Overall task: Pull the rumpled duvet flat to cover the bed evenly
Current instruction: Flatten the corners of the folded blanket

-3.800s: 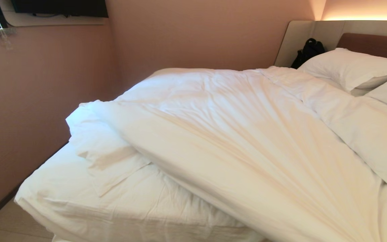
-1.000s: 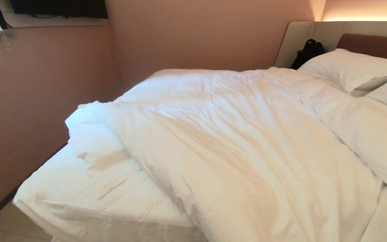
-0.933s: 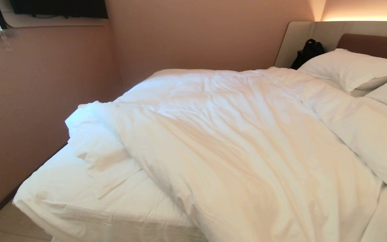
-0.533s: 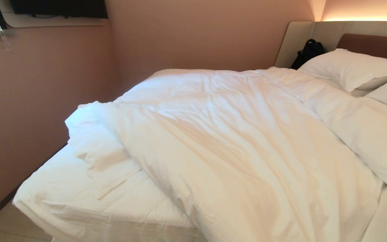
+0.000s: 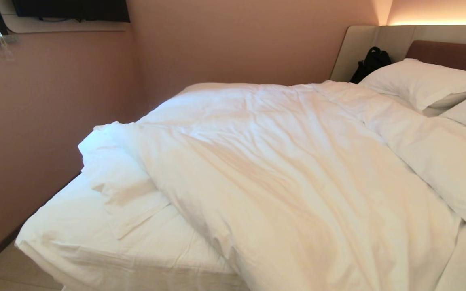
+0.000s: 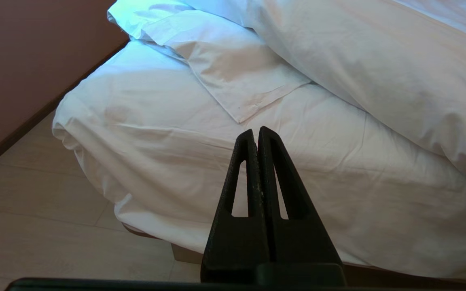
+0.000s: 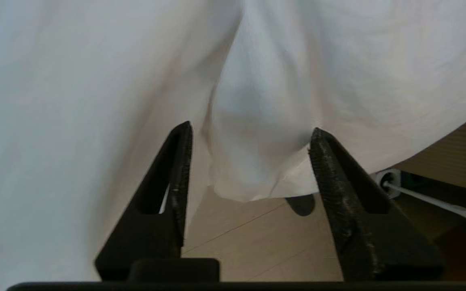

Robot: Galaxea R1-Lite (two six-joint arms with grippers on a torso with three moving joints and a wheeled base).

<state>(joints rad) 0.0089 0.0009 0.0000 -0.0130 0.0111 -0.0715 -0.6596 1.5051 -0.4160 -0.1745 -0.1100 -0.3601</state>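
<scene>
Since a second ago the duvet (image 5: 297,190) has barely shifted in the head view. Right gripper (image 7: 249,141) fingers (image 7: 178,161) stand wide, with its hanging edge between them, above the floor (image 7: 249,238). Left gripper (image 6: 257,135) is pressed closed, facing the bed (image 6: 168,161), whose 7 o'clock corner lies uncovered; pillows (image 5: 419,81) sit at 2 o'clock.

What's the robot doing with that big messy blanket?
It is making the bed. The white duvet lies bunched and slanted, so one near corner of the mattress sheet is bare. The right gripper has its jaws open at the duvet's hanging edge over the side of the bed, holding nothing. The left gripper waits shut near the bare corner. Two pillows sit by the headboard.
</scene>
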